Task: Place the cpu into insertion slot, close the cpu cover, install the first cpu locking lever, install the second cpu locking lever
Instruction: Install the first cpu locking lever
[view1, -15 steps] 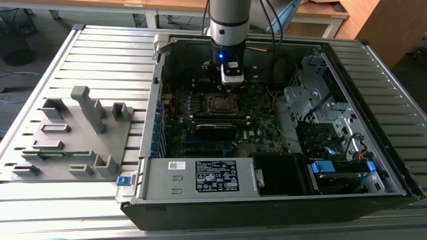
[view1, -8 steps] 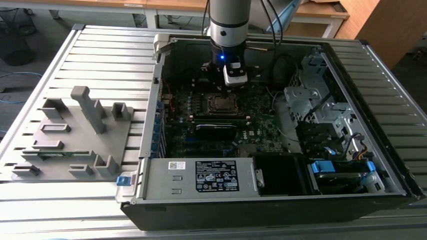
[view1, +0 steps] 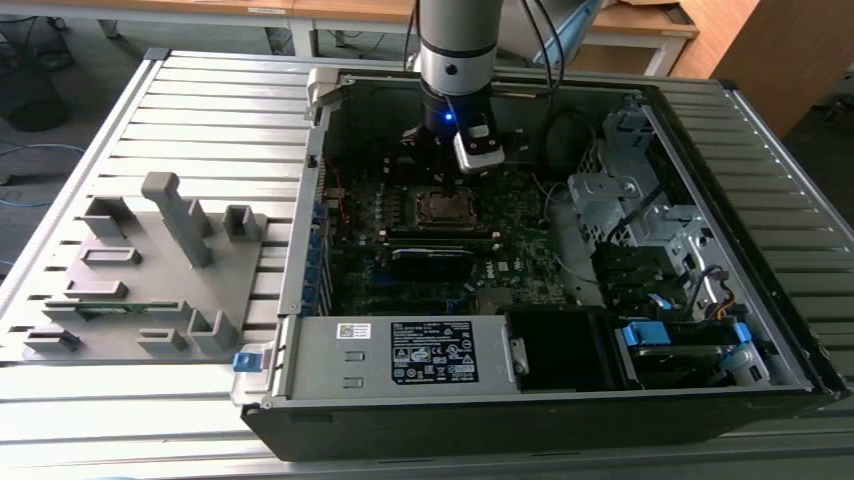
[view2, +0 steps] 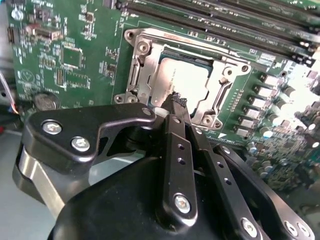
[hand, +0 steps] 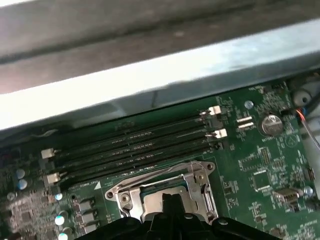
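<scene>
Hovering just above the motherboard (view2: 75, 55), the claw (view2: 176, 102) has its two black fingers (view2: 175, 150) drawn together until their tips meet, with nothing visibly held between them. In the second wrist view those tips hang over the near edge of the insertion slot (view2: 137, 75), the square socket with a silvery metal rim. The cpu (view2: 182, 82) lies flat inside that slot, its dull grey metallic top facing up and catching some glare. The cpu cover (view2: 227, 87), a thin silvery frame with a square window, appears folded down around the chip, so the chip's top shows through the window; whether it is fully latched cannot be told. In the first wrist view the same socket (hand: 165, 192) sits just beside a bank of long dark memory slots (hand: 130, 147), and a round coin battery (hand: 271, 124) lies well apart on the green board. In the exterior view the arm (view1: 458, 50) reaches down into an open computer case (view1: 747, 230) lying on its side on a slatted metal table (view1: 200, 110), with the claw (view1: 470, 178) near the socket (view1: 445, 207) in the middle of the board. A grey moulded fixture (view1: 147, 270) stands on the table at the exterior view's left of the case, and a labelled power supply (view1: 400, 350) fills the case's near end.
</scene>
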